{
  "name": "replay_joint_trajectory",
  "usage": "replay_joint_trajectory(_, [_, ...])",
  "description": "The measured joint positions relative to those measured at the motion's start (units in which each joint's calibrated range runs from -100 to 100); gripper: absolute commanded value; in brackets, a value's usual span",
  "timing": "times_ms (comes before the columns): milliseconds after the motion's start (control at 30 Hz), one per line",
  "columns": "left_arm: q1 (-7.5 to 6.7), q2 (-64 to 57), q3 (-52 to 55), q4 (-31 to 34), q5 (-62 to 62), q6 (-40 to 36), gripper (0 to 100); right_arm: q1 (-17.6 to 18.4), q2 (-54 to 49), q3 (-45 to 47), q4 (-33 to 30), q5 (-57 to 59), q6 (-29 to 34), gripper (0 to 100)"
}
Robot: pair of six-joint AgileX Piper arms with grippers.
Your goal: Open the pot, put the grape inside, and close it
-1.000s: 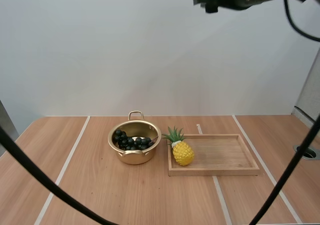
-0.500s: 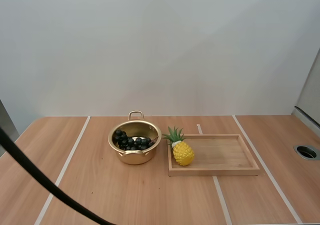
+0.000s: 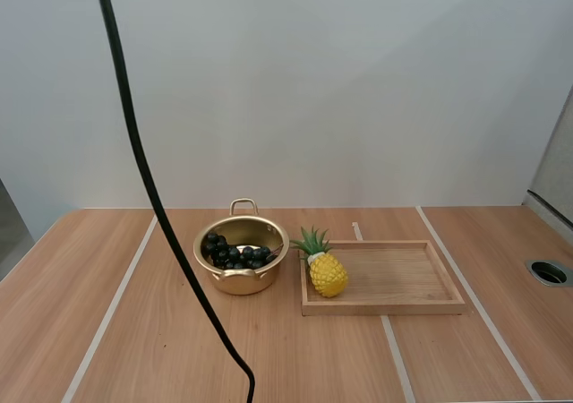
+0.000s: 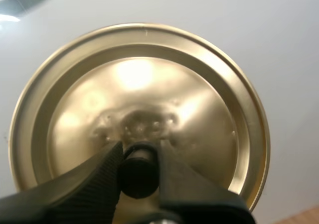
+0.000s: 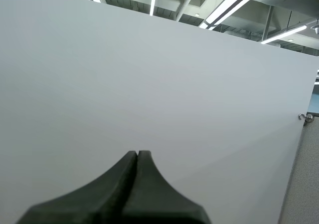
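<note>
A gold pot (image 3: 241, 257) stands uncovered on the table, left of centre, with a bunch of dark grapes (image 3: 235, 252) lying inside it. In the left wrist view my left gripper (image 4: 138, 168) is shut on the black knob (image 4: 138, 169) of the gold lid (image 4: 139, 109), which is held up in the air against the white wall. My right gripper (image 5: 137, 155) is shut on nothing, its fingers lying together as one dark wedge, raised and facing the white wall.
A wooden tray (image 3: 403, 278) lies right of the pot, with a yellow toy pineapple (image 3: 325, 269) on its left end. A round hole (image 3: 549, 271) sits in the table near the right edge.
The right arm, seen at the top right a second ago, has left the high view. Pot, grapes, tray and pineapple have not moved.
</note>
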Motion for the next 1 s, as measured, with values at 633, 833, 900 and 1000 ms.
replay_joint_trajectory(633, [2.41, 1.12, 46.62, -14.66, -10.41, 7.49, 0, 0.0, 0.0, 0.0, -6.36, 0.52, 0.23, 0])
replay_joint_trajectory(833, [2.56, 7.26, 50.04, -15.23, -10.79, 11.24, 0, 0.0, 0.0, 0.0, -6.74, 1.09, 0.32, 0])
replay_joint_trajectory(900, [2.56, 9.34, 50.04, -16.14, -10.79, 12.46, 0, 0.0, 0.0, 0.0, -6.74, 1.45, 0.32, 0])
replay_joint_trajectory(1000, [2.56, 12.5, 50.04, -16.95, -10.28, 14.47, 0, 0.0, 0.0, 0.0, -6.74, 1.84, 0.32, 0])
